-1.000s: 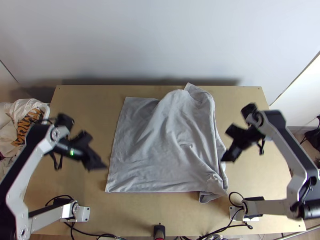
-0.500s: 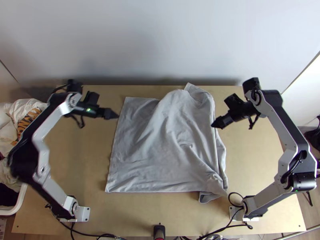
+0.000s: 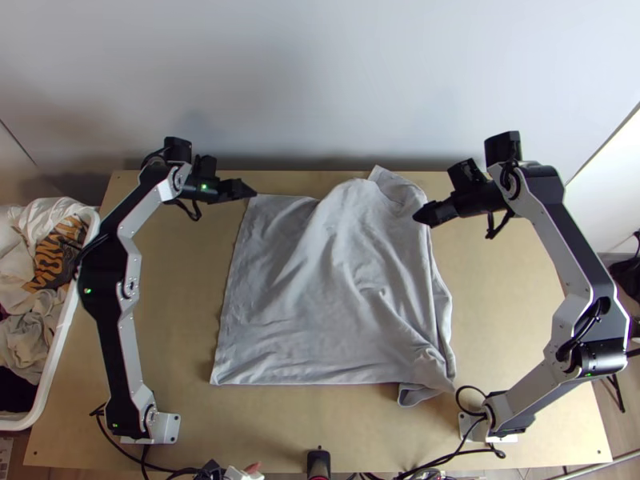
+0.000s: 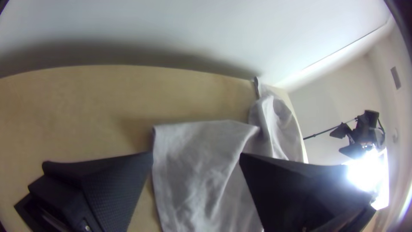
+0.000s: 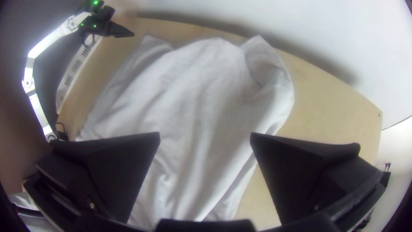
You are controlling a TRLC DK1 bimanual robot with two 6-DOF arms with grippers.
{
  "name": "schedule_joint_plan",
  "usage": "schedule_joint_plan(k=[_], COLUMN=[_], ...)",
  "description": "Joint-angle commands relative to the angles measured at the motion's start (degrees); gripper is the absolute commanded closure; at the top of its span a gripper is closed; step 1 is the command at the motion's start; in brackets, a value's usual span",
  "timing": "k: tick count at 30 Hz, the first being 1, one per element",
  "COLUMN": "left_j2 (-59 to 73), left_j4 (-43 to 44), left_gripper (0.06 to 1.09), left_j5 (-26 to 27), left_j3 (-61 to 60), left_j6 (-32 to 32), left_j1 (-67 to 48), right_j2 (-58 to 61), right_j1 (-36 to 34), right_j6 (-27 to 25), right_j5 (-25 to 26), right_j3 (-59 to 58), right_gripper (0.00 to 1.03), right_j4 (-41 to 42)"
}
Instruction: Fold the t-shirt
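Moved up to 11 and 2 o'clock of the t-shirt [image 3: 336,280], with left pincer [image 3: 253,192] and right pincer [image 3: 417,215] wide open, likely to grab and fold.

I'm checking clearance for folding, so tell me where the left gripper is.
In the top view, the left gripper is at the upper left, its tip by the far left corner of the grey t-shirt, near the far edge of the wooden table.

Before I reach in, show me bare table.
The light wooden table is bare between the grey cloth t-shirt and the silver-and-black left arm, and between shirt and right arm. Crowded: the shirt's far end, by the black left hand and right hand; the near edge, with black cables.
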Motion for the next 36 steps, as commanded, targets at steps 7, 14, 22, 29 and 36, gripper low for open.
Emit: schedule_joint_plan(k=[7,14,22,29,36], left_j2=[8.7,9.7,9.4,8.5,8.3], left_j4=[2.0,-1.1,-5.3,-7.6,-8.8], left_gripper=[0.11,0.11,0.11,0.11,0.11], left_j5=[-0.7,1.8,3.9,2.2,-1.9], left_j3=[10.1,12.0,12.0,11.4,11.3], left_j6=[-2.2,-2.4,-0.8,1.4,4.3], left_j1=[0.2,-0.3,-1.8,-0.3,0.1], right_j2=[0.2,1.0,-0.2,-1.1,-1.0], right_j1=[0.7,1.1,1.1,1.0,1.4], right_j6=[7.6,9.1,8.8,8.8,9.2], right_j5=[5.6,8.7,8.9,8.9,8.9], right_j3=[-0.3,-0.3,-1.0,-0.9,0.0], right_gripper=[0.05,0.05,0.05,0.05,0.05], right_j4=[9.0,13.2,13.2,13.2,13.2])
